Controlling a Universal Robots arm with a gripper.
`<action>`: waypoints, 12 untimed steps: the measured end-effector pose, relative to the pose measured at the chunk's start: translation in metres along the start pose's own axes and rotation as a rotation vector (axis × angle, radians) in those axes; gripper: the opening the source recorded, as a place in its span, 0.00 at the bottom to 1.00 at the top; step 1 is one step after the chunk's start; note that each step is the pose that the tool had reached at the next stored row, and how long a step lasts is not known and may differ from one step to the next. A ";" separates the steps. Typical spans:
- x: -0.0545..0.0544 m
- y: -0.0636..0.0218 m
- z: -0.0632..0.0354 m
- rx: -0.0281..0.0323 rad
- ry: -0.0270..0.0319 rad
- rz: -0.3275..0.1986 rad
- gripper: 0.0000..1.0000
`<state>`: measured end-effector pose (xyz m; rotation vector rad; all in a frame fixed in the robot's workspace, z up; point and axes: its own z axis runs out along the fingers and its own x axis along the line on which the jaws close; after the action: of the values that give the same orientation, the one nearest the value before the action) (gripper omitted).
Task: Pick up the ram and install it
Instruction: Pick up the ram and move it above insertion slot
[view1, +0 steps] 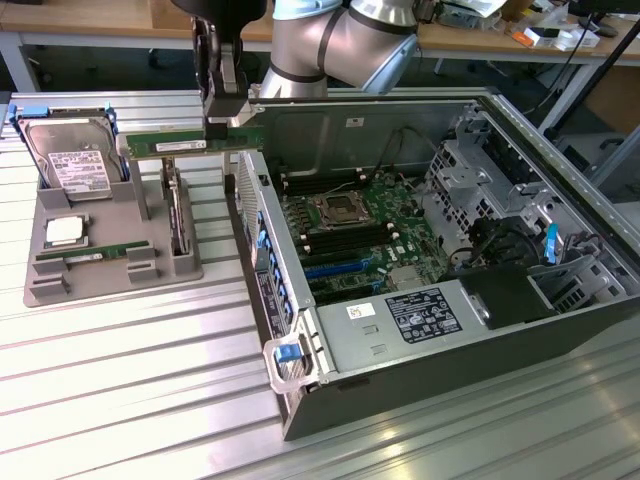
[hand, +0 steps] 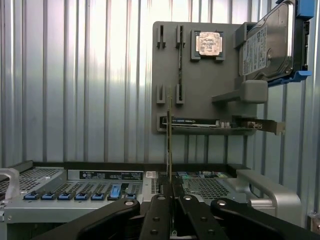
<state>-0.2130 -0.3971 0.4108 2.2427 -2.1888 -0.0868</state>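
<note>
1. Ram: you have the long green stick clamped in the claw, which is closed on its two flat faces a little off the middle. The board juts out level on both sides of the claw, somewhat more toward the exterior view's left.
2. From the wrist, you look along the board edge-on. It shows as a thin upright line rising from between the dark fingers.
3. Position: the stick hangs in the air over the border between the grey holder and the open computer case. It appears to touch neither.
4. Handling, as a judgement: treat it as light, stiff and thin. It is likely brittle if bent, and its chips and contact edge are delicate. Flat faces clear of the contacts are the place to hold. With a grip slightly off-centre, the free ends can swing or lever.
5. Holder contents: a second green stick stands in its slot, with the square processor and the hard drive behind it.
6. Inside the case lies the motherboard.
7. Holder and case rest on the ribbed metal worktop.
</note>
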 end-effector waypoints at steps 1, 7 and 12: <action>0.000 -0.0007 0.0000 0.0000 0.0000 0.000 0.12; 0.000 -0.0038 -0.0001 0.0001 0.0000 0.000 0.12; 0.000 -0.0068 -0.0003 0.0000 0.0000 0.000 0.12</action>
<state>-0.2062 -0.3971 0.4108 2.2427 -2.1887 -0.0868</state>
